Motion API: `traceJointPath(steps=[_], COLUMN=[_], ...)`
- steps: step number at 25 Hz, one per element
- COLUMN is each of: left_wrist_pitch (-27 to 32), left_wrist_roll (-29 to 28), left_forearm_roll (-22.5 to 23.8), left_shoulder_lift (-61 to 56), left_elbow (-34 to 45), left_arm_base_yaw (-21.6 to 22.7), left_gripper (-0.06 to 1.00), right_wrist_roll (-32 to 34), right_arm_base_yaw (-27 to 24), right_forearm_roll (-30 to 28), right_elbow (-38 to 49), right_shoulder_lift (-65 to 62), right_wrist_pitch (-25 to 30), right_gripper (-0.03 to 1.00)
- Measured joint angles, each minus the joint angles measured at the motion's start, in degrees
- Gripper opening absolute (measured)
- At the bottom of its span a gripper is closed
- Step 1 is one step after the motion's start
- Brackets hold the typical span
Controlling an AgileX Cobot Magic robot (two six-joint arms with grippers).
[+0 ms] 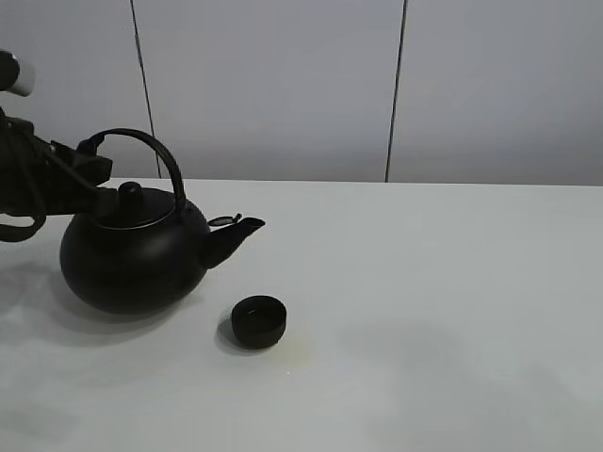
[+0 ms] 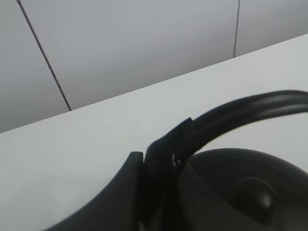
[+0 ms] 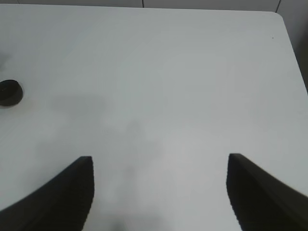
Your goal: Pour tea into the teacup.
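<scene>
Kettle [image 1: 132, 259] hangs upright just above the white table [image 1: 452, 282], spout toward the cup [image 1: 259, 320]. Cup sits on the table just beside the kettle, below its spout, not touching. Left gripper [image 2: 159, 168] clenched on the kettle's arched handle [image 1: 155, 151]. Right gripper [image 3: 160, 166] spread wide over bare table, well apart from the cup.

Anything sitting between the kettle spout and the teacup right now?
No. In the exterior high view only bare white table separates the kettle spout from the teacup; no tea stream shows.
</scene>
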Motion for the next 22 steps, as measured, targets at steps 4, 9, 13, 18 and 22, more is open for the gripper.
traceJointPath(steps=[4,9,13,18,22], left_wrist_pitch=[-1.18,-2.93,-4.91,-5.02,-6.48], left_wrist_roll=[1.25,1.41,1.47,1.47,1.22], left_forearm_roll=[-2.13,-2.85,-3.41,-3.6,-3.31], left_shoulder_lift=[1.18,3.73,4.21,4.27,4.27], left_elbow=[0.69,1.64,2.23,2.23,2.67], left_arm_base_yaw=[0.0,0.0,0.0,0.05,0.05], left_gripper=[0.11,0.11,0.11,0.11,0.17], right_wrist_roll=[0.0,0.0,0.0,0.0,0.0], right_arm_base_yaw=[0.0,0.0,0.0,0.0,0.0], right_forearm_roll=[0.0,0.0,0.0,0.0,0.0], right_elbow=[0.0,0.0,0.0,0.0,0.0], right_shoulder_lift=[0.0,0.0,0.0,0.0,0.0], right_wrist_pitch=[0.0,-0.02,-0.02,-0.02,-0.02], right_gripper=[0.52,0.52,0.52,0.52,0.52])
